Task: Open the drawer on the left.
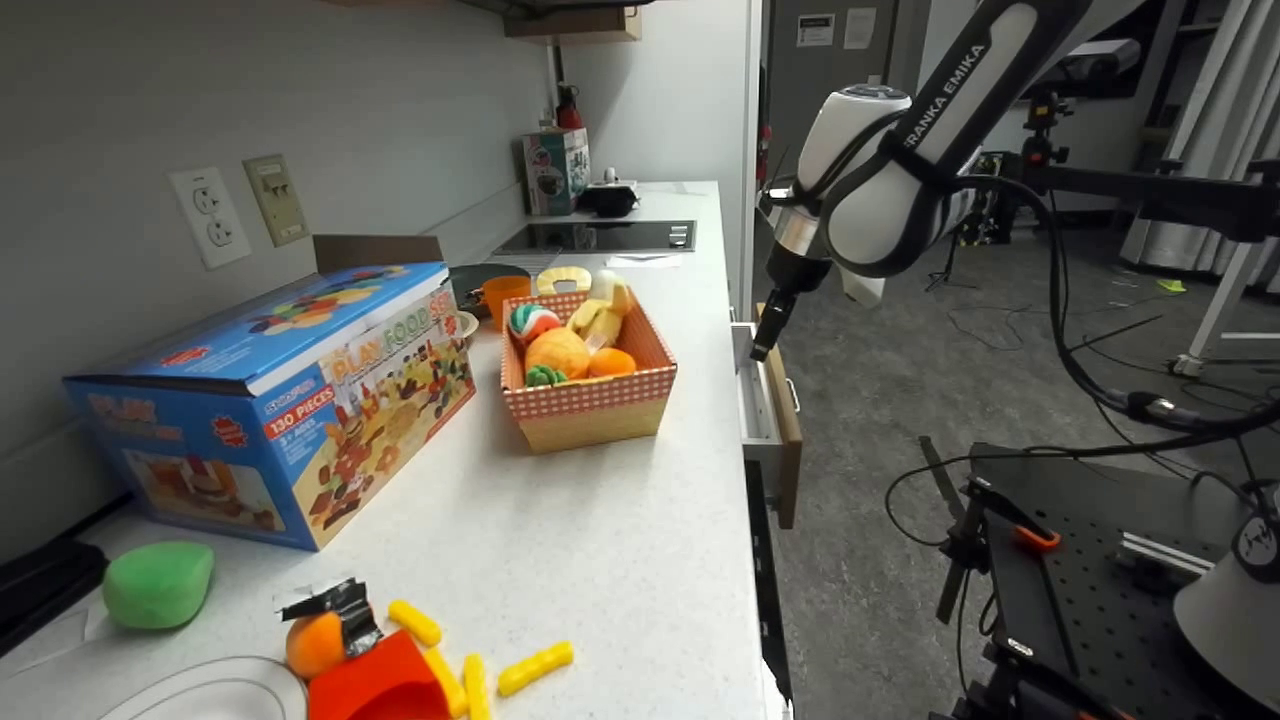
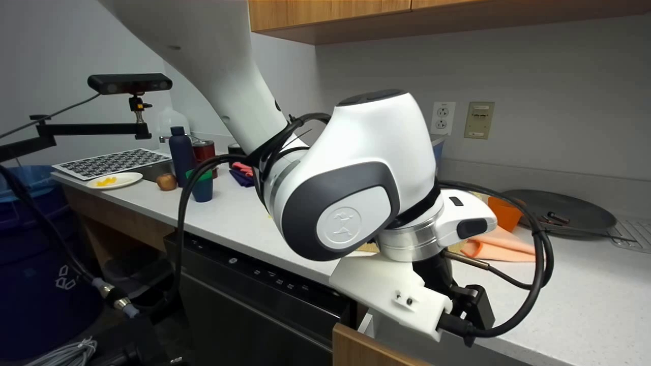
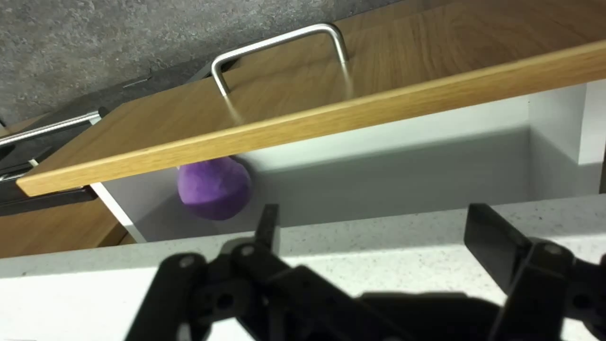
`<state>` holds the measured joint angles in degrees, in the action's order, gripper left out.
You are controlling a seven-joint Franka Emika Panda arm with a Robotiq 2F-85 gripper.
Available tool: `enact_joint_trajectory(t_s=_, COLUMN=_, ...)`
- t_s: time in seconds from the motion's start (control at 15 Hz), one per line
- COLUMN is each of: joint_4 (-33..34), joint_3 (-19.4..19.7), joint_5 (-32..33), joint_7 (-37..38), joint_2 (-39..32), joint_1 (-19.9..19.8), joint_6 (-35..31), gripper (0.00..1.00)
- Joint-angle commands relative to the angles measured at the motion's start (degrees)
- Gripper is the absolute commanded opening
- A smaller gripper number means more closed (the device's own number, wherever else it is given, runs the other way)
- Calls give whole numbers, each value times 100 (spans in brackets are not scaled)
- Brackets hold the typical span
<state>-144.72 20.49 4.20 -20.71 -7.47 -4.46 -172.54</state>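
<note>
Drawer (image 3: 402, 175): standing out from under the countertop (image 1: 640, 520), wood front panel (image 3: 416, 52) and metal handle (image 3: 274, 43) outermost, pale interior showing
Gripper (image 3: 374, 218): fingers (image 3: 494, 246) spread wide apart, pointing down near the countertop and the drawer; whether touching either, cannot tell
Purple object (image 3: 215, 187): inside the drawer near one end, partly hidden by the front panel
Countertop edge (image 3: 350, 237): hides the back of the drawer in the wrist view
Robot arm (image 2: 386, 132): blocks much of the countertop in an exterior view
Dark appliance (image 2: 244, 300): under the countertop, next to the drawer
Basket (image 1: 590, 430): on the countertop, full of play food (image 1: 557, 353)
Blue box (image 1: 270, 400): just beside the basket
Cooktop (image 1: 600, 236): beyond the basket
Yellow sticks (image 1: 535, 668): loose beside a red holder (image 1: 375, 680)
</note>
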Motion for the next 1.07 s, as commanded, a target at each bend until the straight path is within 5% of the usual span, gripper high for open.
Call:
enact_joint_trajectory(t_s=0.0, joint_4=339, joint_3=-355, joint_5=-530, joint_7=-703, joint_2=-358, joint_1=-313, joint_6=283, gripper=100)
enact_joint_trajectory(t_s=0.47, joint_4=791, joint_3=-1082, joint_5=-1361, joint_7=-2078, joint_2=-920, joint_1=-1121, joint_6=272, gripper=100)
enact_joint_trajectory(t_s=1.0, joint_4=1238, joint_3=-1380, joint_5=-1296, joint_7=-2273, joint_2=-1527, joint_1=-1553, joint_6=267, gripper=100)
